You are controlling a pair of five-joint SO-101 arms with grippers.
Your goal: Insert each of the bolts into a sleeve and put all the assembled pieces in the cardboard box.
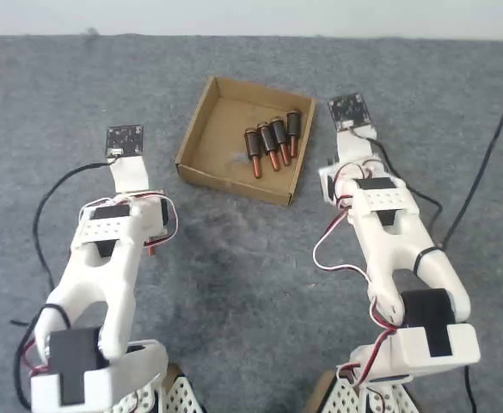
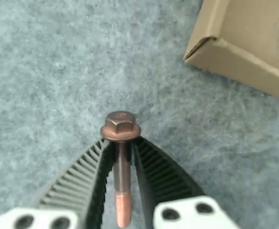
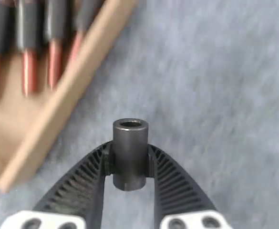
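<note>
Bolt (image 2: 121, 164), copper-coloured with a flanged hex head, is clamped in the left gripper (image 2: 121, 142). The ribbed black fingers are closed tight on its shank just under the head, with the head pointing away from the wrist and the paler tip back toward it. That gripper hangs over the grey mat (image 1: 234, 284), left of the cardboard box (image 1: 234, 183), whose near corner (image 2: 211, 45) lies close by but apart from the bolt. In the box, toward its right side, four assembled pieces (image 1: 272, 144) lie side by side, each a dark sleeve with a copper shank sticking out toward the arms. Just beyond the box's right wall (image 3: 67, 90), the right gripper (image 3: 129, 151) grips a bare dark sleeve (image 3: 129, 152) across its middle. Its fingers are pressed in on both sides and the open bore faces away from the wrist. The sleeve is over the mat, beside the box and outside it.
</note>
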